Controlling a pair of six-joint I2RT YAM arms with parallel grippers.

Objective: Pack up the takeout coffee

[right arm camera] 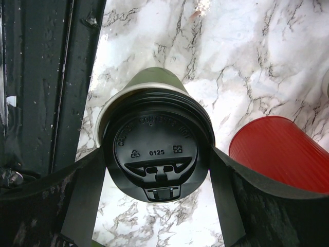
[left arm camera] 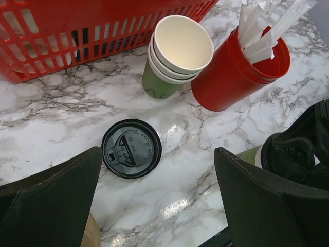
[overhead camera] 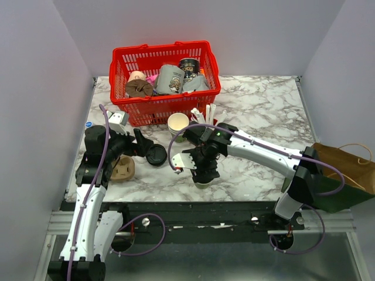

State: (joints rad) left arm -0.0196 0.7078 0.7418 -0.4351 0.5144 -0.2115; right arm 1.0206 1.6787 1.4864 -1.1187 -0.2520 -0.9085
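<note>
- Jaws of the right gripper (right arm camera: 157, 172) are clamped on either side of the black lid of the takeout coffee (right arm camera: 154, 149).
- The cup is upright near the front edge of the worktop (overhead camera: 258, 111), close to the red cup of white sticks (left arm camera: 231, 77).
- Left gripper (left arm camera: 157, 172) has its jaws wide apart, holding nothing, above a loose black lid (left arm camera: 131, 148).
- The stack of green cups (left arm camera: 177, 51) sits in front of the red basket (overhead camera: 164, 58).

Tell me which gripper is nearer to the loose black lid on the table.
Left. The left gripper hovers right at the loose lid; the right gripper is further right, around the lidded green cup.
</note>
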